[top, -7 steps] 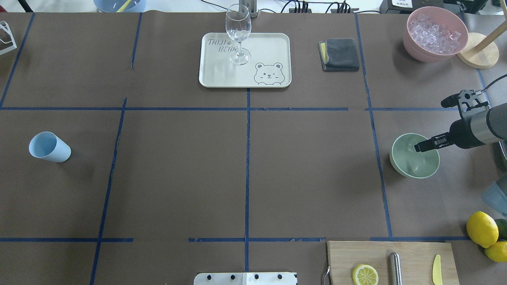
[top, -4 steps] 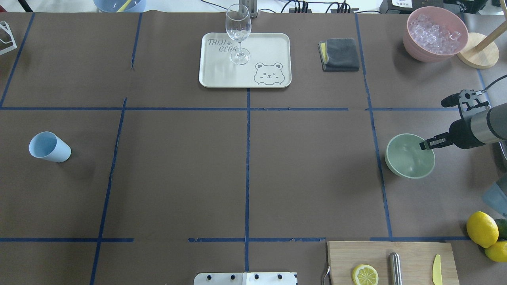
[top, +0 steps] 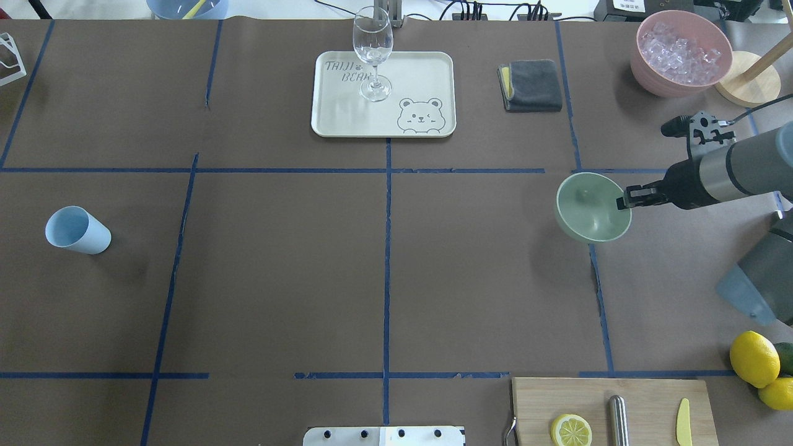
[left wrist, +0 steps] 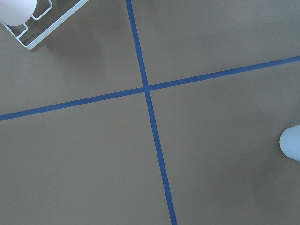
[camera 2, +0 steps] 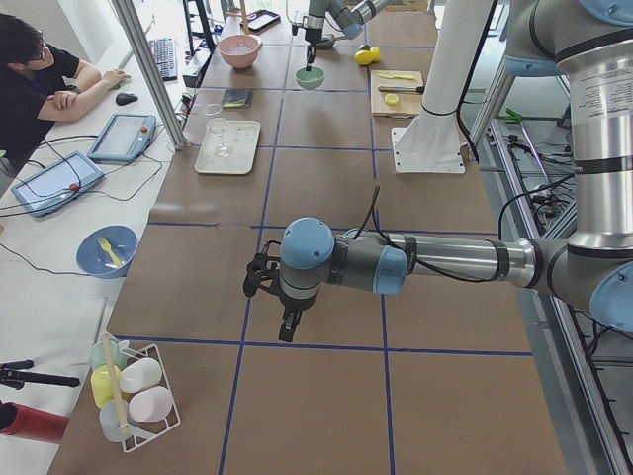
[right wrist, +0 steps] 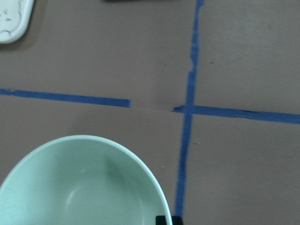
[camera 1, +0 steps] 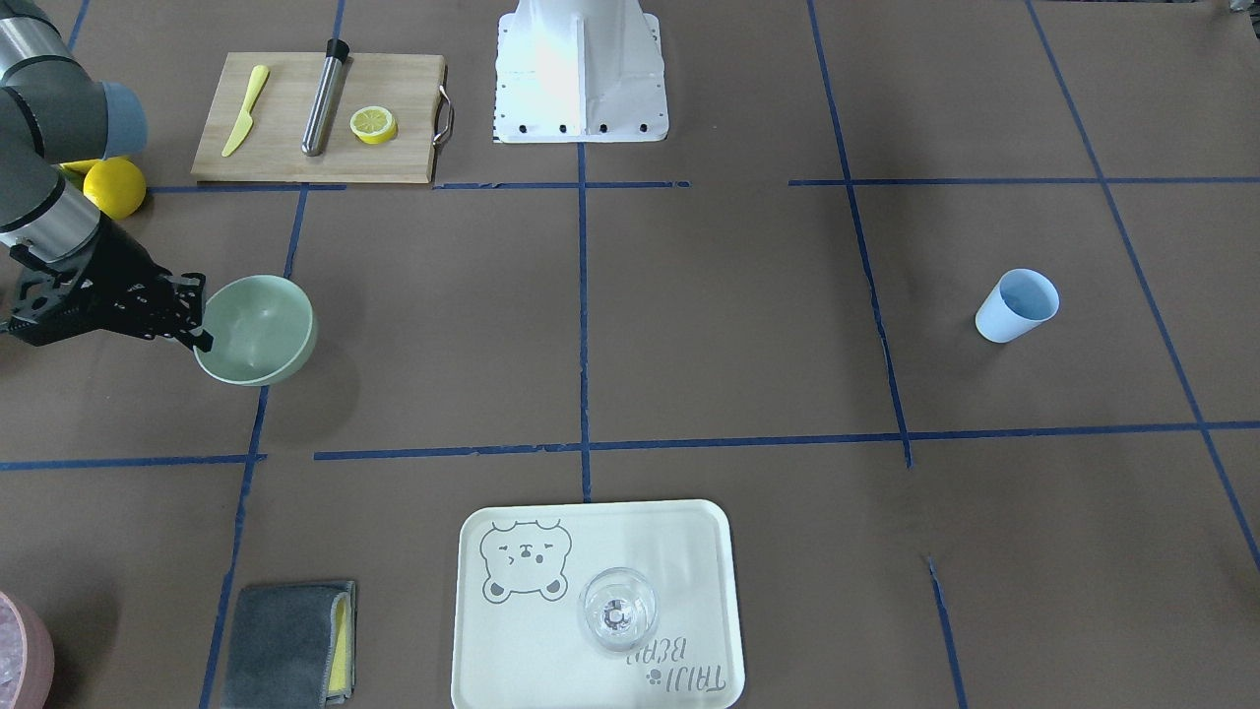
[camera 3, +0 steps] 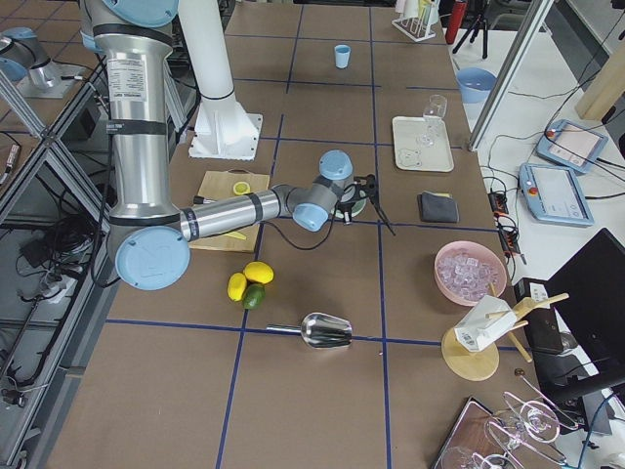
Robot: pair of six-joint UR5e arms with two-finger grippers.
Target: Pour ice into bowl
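Note:
The pale mint-green bowl (top: 585,210) (camera 1: 266,325) hangs a little above the brown table at the right side, slightly tilted, its shadow on the paper beneath. My right gripper (top: 621,203) (camera 1: 202,333) is shut on the bowl's rim. In the right wrist view the bowl (right wrist: 84,187) fills the lower left and looks empty. A blue cup (top: 77,230) stands far left. The ice is in the pink container. My left gripper (camera 2: 287,322) shows only in the exterior left view, over bare table, and I cannot tell its state.
A pink container of crushed ice (top: 681,52) stands at the far right corner. A wine glass (top: 372,52) is on a cream tray (top: 427,68), a grey cloth (top: 531,85) beside it. Cutting board (top: 650,396), lemons (top: 754,358) and metal scoop (camera 3: 327,330) lie near the robot.
My right gripper has carried the bowl leftward and toward the far side, off the table, across the blue tape line. The blue cup has not moved.

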